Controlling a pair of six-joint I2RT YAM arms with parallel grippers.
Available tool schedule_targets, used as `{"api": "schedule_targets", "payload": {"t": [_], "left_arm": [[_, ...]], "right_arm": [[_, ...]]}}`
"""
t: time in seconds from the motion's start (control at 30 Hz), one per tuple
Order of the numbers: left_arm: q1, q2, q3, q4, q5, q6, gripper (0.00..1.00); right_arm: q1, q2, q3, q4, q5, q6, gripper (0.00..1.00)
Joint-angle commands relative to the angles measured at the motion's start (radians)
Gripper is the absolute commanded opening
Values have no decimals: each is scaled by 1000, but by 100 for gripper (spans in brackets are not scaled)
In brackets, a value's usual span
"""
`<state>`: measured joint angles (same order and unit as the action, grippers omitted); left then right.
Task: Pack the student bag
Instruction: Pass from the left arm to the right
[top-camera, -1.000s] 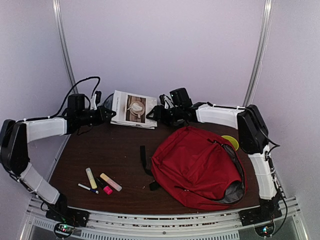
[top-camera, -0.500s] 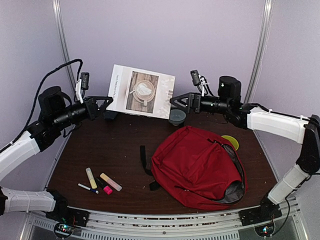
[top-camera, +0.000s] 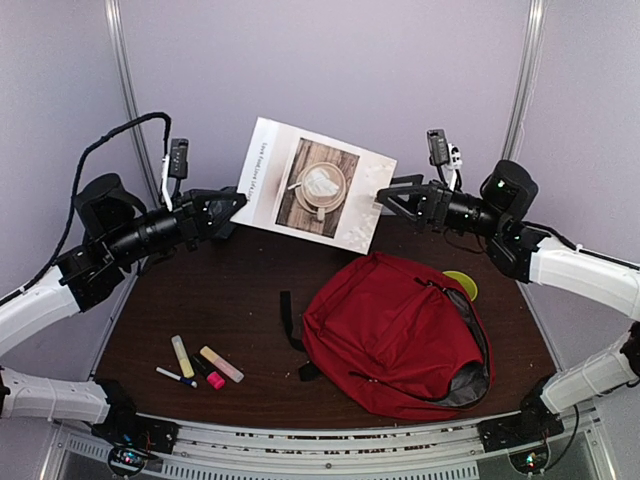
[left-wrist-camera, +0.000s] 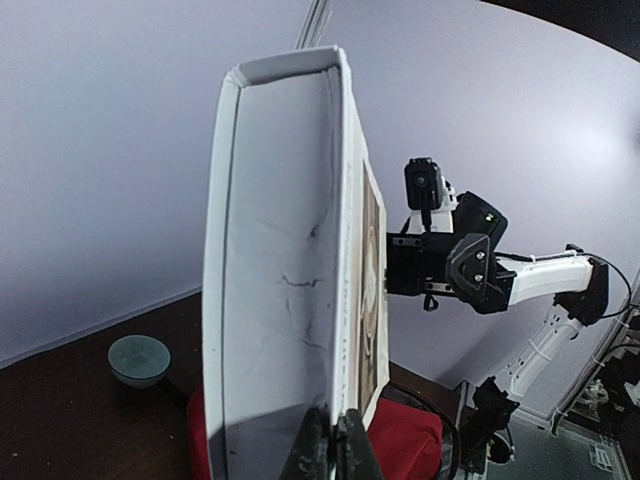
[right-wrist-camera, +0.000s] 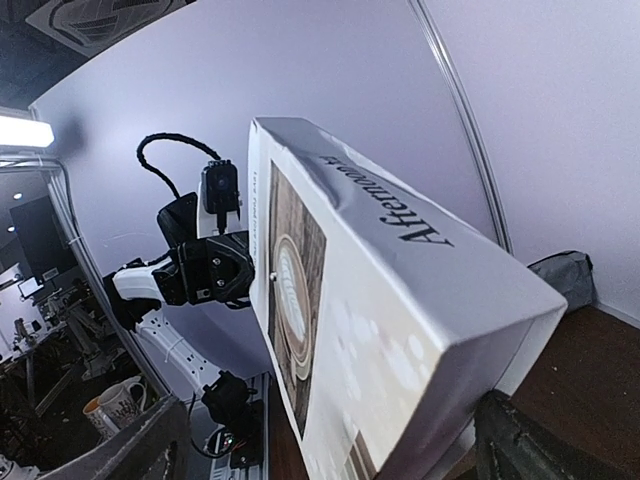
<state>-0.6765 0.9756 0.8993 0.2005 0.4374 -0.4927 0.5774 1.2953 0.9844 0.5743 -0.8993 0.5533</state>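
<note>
red fabric — the student bag (top-camera: 395, 330) lies flat on the table (top-camera: 220, 300), lower right of centre, its long axis running upper left to lower right and its grey-lined mouth at the lower right end. the book (top-camera: 315, 190) hangs in the air above and behind it, pinched at its left edge by the left gripper (top-camera: 232, 207); the right gripper (top-camera: 395, 200) stands spread wide about the book's right edge, clamping nothing. the bag is nearer the right arm — highlighters (top-camera: 205, 362) at lower left lie well apart, out of the way

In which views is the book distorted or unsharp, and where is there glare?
Top view: book sharp, even violet light, no glare. Left wrist: book edge-on, stretched by the wide lens. Right wrist: book looms and bulges; a bright lamp flares at the left edge.
</note>
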Motion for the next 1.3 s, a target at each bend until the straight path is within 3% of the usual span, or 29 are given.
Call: {"api": "schedule_targets", "payload": {"t": [0.0,0.13,0.27,0.43,0.6,0.8,1.0,1.07,1.27], "left_arm": [[-44,22,38,137,53,19,0],[-62,13,46,78,-9,54,0],[-70,1,72,-73,-167,120,0],[-81,-13,59,-37,-183,131,0],[-84,-28,33,92,-103,114,0],[-84,-20,9,199,-35,71,0],[-84,15,-9,284,15,24,0],[-86,34,-10,318,32,4,0],[-87,46,-18,331,22,-3,0]], "right_arm": [[7,-29,-25,49,-7,46,99],[-6,-64,-30,-38,7,-10,100],[-41,-93,-34,-136,31,-61,100],[-96,-121,-63,-168,28,-72,100],[-92,-126,-54,-198,50,-118,100],[-29,-102,-56,-49,-14,-96,100],[-2,-42,-29,144,-58,48,99],[17,-26,-16,150,-76,54,92],[22,-47,-28,231,-104,123,58]]}}
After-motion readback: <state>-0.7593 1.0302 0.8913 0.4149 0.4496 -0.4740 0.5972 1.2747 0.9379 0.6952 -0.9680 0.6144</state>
